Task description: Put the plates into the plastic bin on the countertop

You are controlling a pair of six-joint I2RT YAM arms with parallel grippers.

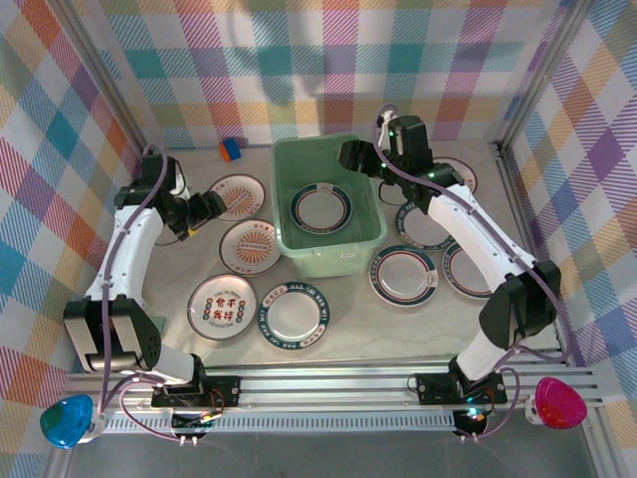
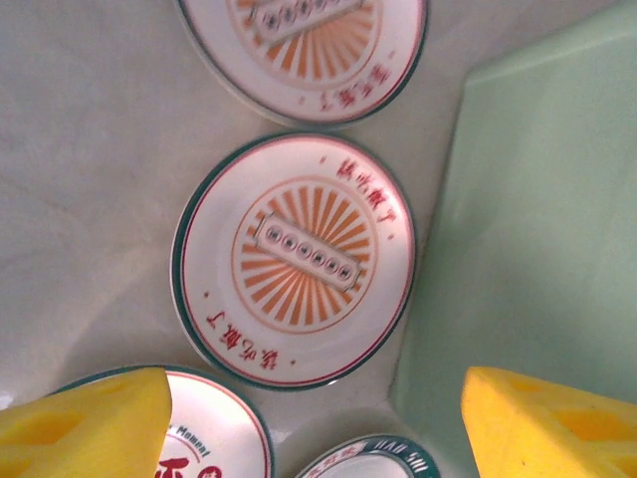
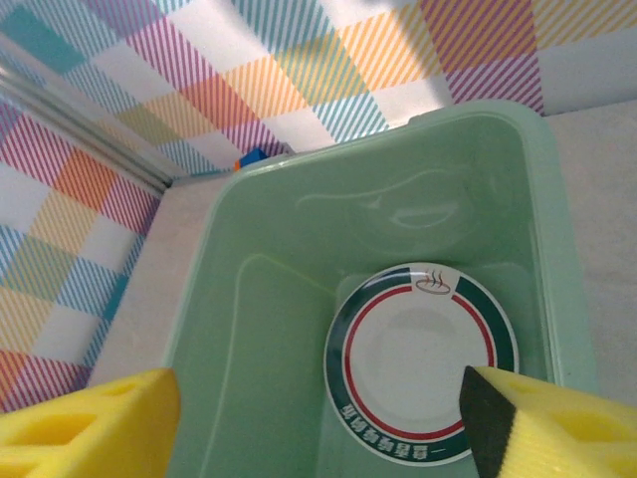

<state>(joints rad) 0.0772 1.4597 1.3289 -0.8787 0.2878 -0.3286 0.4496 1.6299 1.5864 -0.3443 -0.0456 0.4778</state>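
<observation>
Currently, right arm reaches over plastic bin, left arm over plates, jaws spread.

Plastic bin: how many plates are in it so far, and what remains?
Done: one teal-rimmed plate lies flat in the plastic bin. In hand: nothing; the right claw hangs open above the bin, the left claw open above a sunburst plate. Left: eight plates on the countertop, four on each side of the bin, the sunburst one included.
</observation>
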